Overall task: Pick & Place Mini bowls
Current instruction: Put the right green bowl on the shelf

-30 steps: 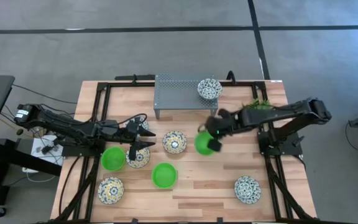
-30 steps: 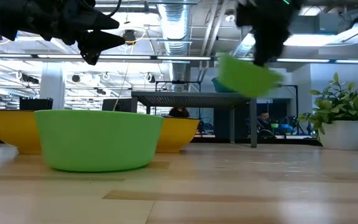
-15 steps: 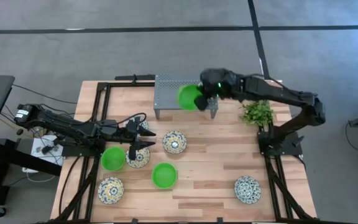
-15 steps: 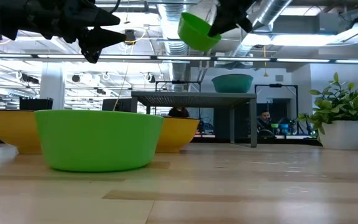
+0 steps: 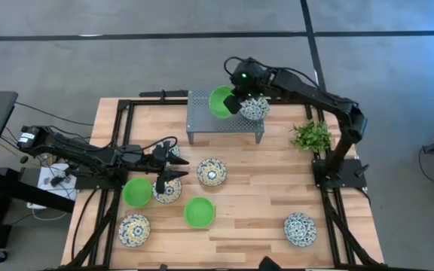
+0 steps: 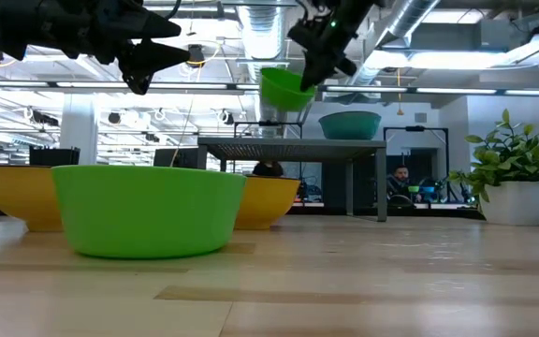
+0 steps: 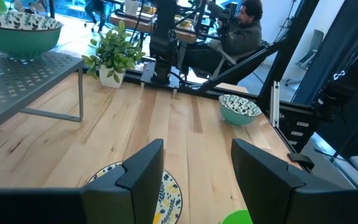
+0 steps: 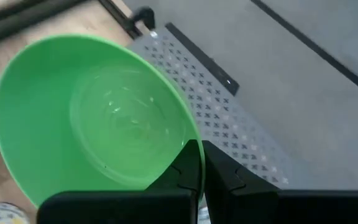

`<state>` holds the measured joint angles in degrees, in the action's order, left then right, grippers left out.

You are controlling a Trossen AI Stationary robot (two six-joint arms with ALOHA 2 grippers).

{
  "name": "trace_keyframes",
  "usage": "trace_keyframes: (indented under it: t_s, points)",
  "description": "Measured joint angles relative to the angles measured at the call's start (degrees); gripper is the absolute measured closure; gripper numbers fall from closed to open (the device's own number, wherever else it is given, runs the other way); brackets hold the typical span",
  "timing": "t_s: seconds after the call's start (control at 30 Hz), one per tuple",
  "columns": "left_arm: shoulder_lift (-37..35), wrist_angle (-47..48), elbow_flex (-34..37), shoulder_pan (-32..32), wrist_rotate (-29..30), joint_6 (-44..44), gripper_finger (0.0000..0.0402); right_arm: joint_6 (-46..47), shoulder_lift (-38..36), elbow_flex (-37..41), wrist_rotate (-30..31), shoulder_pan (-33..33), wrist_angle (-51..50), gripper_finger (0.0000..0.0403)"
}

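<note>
My right gripper [image 5: 234, 101] is shut on a plain green mini bowl [image 5: 221, 102] and hangs over the grey perforated rack [image 5: 202, 117] at the table's far side; the low view shows the bowl [image 6: 285, 89] above the rack top. A blue-patterned bowl [image 5: 255, 109] sits on the rack's right end. My left gripper [image 5: 179, 167] is open, hovering over the left half of the table, near a patterned bowl [image 5: 167, 190] and a green bowl [image 5: 136, 191]. On the wood also rest a patterned bowl [image 5: 212, 172] and a green bowl [image 5: 200, 211]. My right gripper pinches the green bowl's rim [image 8: 190, 142] on the side toward the table's right, the wall between the two fingers [image 8: 188, 168]. The fingers come slanting down from the right. The bowl is lifted clear of the rack and tilted, hanging below the gripper.
Two more patterned bowls stand near the front edge, one at the left [image 5: 135, 229] and one at the right [image 5: 300, 229]. A small potted plant [image 5: 313, 135] stands at the right of the rack. A person [image 7: 244, 28] sits beyond the table. Bare wood lies between the central bowls and the plant.
My right gripper has carried the green bowl from above the table's middle up and toward the far edge, then leftward over the rack, and in the last half second has come down closer to the rack top. The bowl has stayed tilted in the hold.
</note>
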<state>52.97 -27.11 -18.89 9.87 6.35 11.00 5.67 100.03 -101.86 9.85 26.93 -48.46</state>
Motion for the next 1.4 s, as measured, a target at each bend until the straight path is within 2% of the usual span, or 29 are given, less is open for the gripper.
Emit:
trace_keyframes:
  t_s: [0.3,0.53,1.13,1.4]
  points:
    - [0.0,0.0,0.0,0.0,0.0,0.1,0.0211,-1.7,7.2,-6.9,-1.0,1.4,-4.6,0.0402]
    - [0.0,0.0,0.0,0.0,0.0,0.5,0.0211,-1.7,10.8,-8.7,-0.9,2.1,-9.0,0.0402]
    - [0.0,0.0,0.0,0.0,0.0,0.5,0.0211,-4.3,10.9,-8.8,-1.0,2.8,-9.9,0.0397]
    - [0.0,0.0,0.0,0.0,0.0,0.5,0.0211,-4.7,10.9,-8.8,-1.0,2.9,-10.1,0.0383]
